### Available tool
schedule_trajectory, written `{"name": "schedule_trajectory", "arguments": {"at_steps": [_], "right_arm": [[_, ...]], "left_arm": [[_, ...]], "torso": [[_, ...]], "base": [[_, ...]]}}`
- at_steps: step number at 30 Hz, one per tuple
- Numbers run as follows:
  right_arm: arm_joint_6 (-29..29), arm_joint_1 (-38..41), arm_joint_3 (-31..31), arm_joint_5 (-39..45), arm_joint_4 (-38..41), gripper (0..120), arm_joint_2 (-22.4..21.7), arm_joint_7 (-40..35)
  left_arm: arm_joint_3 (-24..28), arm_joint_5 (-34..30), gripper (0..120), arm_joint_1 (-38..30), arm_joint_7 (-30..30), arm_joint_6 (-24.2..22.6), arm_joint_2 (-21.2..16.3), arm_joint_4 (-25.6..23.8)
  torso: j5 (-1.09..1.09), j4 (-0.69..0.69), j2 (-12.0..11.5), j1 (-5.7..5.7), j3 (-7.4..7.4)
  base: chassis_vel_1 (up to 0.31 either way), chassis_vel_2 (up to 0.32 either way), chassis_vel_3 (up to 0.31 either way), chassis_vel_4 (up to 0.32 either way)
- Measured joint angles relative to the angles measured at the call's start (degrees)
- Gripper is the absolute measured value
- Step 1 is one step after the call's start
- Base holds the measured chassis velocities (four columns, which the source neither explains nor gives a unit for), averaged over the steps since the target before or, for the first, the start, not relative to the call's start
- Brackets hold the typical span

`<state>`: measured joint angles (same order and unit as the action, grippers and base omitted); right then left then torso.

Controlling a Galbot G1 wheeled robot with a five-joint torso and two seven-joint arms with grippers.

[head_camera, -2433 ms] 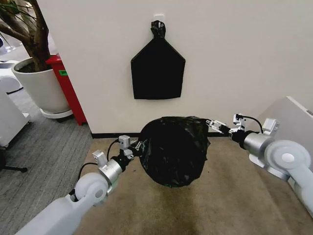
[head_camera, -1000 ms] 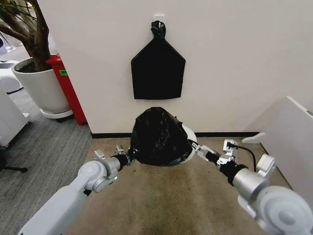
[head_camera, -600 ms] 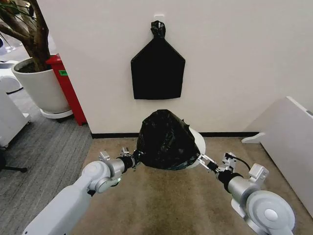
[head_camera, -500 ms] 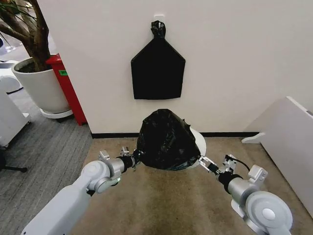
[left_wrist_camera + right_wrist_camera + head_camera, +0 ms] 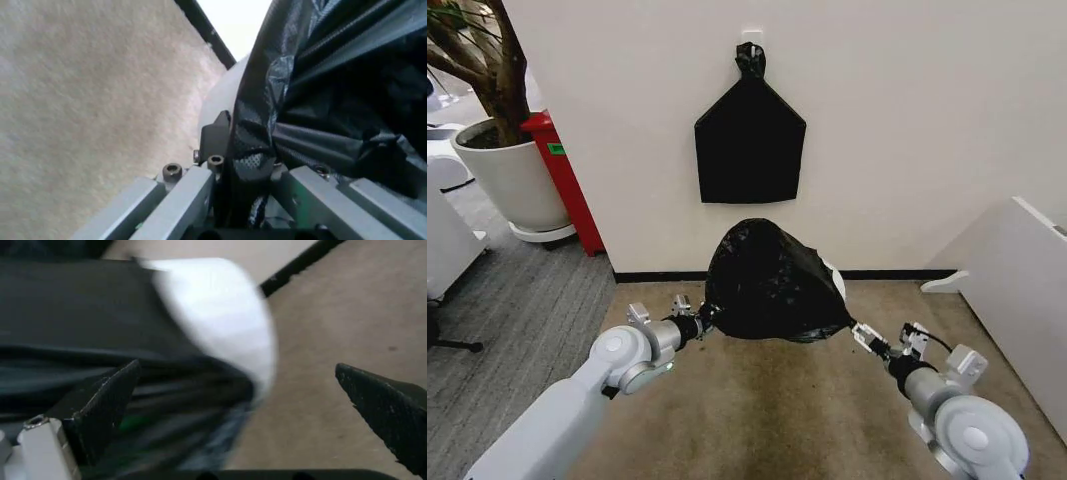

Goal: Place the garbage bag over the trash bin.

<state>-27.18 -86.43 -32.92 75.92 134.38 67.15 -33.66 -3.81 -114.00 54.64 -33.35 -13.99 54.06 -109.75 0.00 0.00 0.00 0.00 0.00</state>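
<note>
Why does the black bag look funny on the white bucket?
The crinkly black plastic bag sits lopsided: it drapes the round cream-white bin, yet the bin's right side stays bare. The left hand pinches its hem; the right hand is open.

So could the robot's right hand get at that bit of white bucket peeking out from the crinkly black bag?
Probably yes. The right hand is open beside the small round cream-white plastic bucket, whose bare side faces it past the edge of the thin glossy black plastic bag, with only carpet between.

One garbage bag [image 5: 770,280], one trash bin [image 5: 835,283], one hanging black bundle [image 5: 749,140], one plant pot [image 5: 512,180].
</note>
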Motion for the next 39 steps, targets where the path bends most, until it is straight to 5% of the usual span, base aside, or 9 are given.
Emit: {"name": "schedule_trajectory", "arguments": {"at_steps": [7,14,20,23,30,39], "right_arm": [[-0.2,-0.6,-0.6,3.6,7.6,100,-0.9,-3.0],[-0.6,3.8,-0.3,-4.1,9.2,100,-8.2,2.1],[-0.3,13.3,11.1,-13.1,7.8,93,-16.9,12.5],[-0.2,18.4,17.2,-12.9,7.1,86,-17.3,11.8],[-4.8,36.3,37.2,-8.0,2.4,55,-13.9,-7.2],[-4.6,47.1,45.5,4.9,-6.4,25,-10.3,-27.7]], "left_arm": [[3.2,13.0,0,-2.8,-5.4,1.7,0.0,-1.6],[6.7,26.8,0,-5.8,-9.7,1.1,-0.2,-3.0],[13.1,32.9,0,-7.8,-13.7,0.4,0.0,-4.7],[14.7,33.7,0,-8.2,-14.4,0.5,0.0,-4.9],[19.2,37.8,0,-10.1,-14.6,1.2,0.3,-4.8],[20.9,41.9,0,-11.4,-13.2,1.3,0.7,-4.9]], "torso": [[0.00,-0.01,0.0,0.00,0.00],[0.02,0.00,0.0,0.00,0.00],[0.01,-0.01,0.0,0.00,0.01],[0.02,0.00,0.0,0.00,0.01],[0.01,0.00,0.0,0.00,0.01],[0.00,0.01,0.0,0.00,0.01]], "base": [[0.000,0.000,0.000,0.000],[0.000,0.000,0.000,0.000],[0.000,0.000,0.000,0.000],[0.000,0.000,0.000,0.000],[0.000,0.000,0.000,0.000],[0.000,0.000,0.000,0.000]]}}
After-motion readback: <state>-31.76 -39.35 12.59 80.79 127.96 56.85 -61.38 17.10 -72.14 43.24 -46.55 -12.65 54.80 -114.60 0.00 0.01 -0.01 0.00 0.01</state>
